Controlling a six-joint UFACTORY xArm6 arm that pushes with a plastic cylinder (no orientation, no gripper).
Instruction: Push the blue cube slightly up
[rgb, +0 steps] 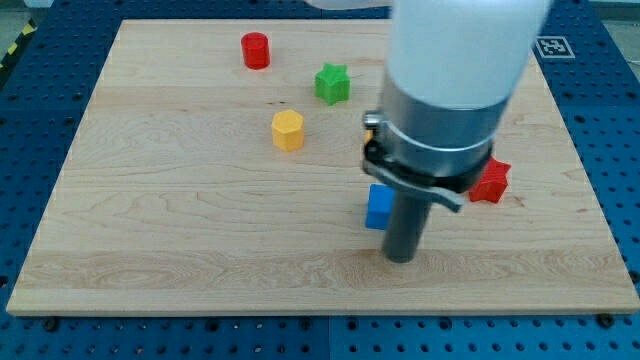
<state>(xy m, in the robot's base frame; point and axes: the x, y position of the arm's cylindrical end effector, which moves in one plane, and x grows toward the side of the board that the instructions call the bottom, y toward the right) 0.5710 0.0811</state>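
- The wooden board (180, 230) fills most of the frame, lying on a blue perforated table (615, 150); nothing on the board marks a goal line for the push.
- The arm's pale cylinder and dark collar (440, 140) come down from the upper right of the frame and hide part of the board's centre right.
- My tip (401, 258) stands on the board in the lower centre right, just beside the blue cube (378, 208), at its lower right corner. The rod has no jaws to open or close and grips nothing; whether it touches the cube I cannot tell.
- The blue cube sits just right of the frame's centre, partly hidden on its right side by the rod. It has no clear long axis; its visible faces look roughly square to the board's edges, perhaps turned a little.
- As a judgement, the push is at its start or not yet begun: the tip is lower than the cube but off to the right, so it needs to come under the cube's bottom face before driving toward the frame's top.
- The other blocks lie apart from that path: a red star (491, 181) at the right, a green star (332, 84) and a yellow hexagonal block (287, 130) above, a red cylinder (256, 50) at the upper left.
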